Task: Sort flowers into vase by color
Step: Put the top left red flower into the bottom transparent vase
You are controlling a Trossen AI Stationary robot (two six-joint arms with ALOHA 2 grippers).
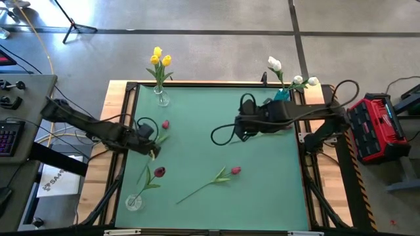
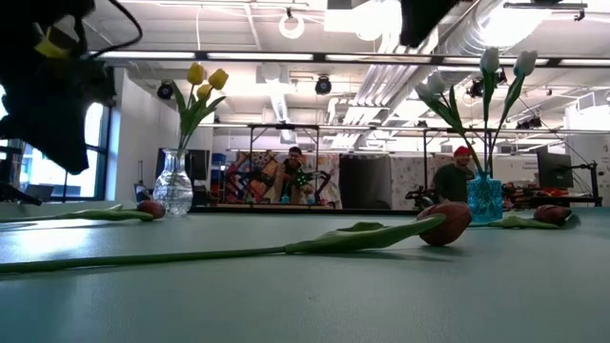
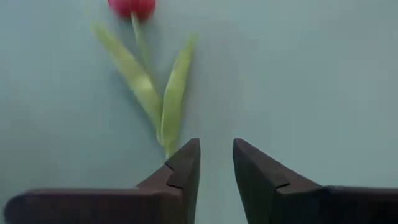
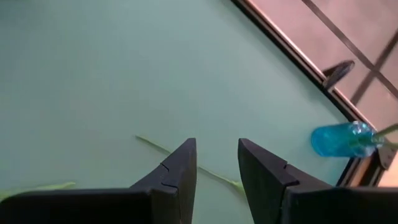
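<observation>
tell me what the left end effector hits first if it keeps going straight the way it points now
Probably the red tulip lying on the green table: its stem end sits just ahead of the open left end effector, though slightly to one side. Depth is unclear.

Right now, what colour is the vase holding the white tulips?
Translucent blue vase, clearest in the low view.

One camera is looking straight down on the green bench (image 1: 216, 144), one is peering level across it, and both wrist cameras are hovering close above it.
</observation>
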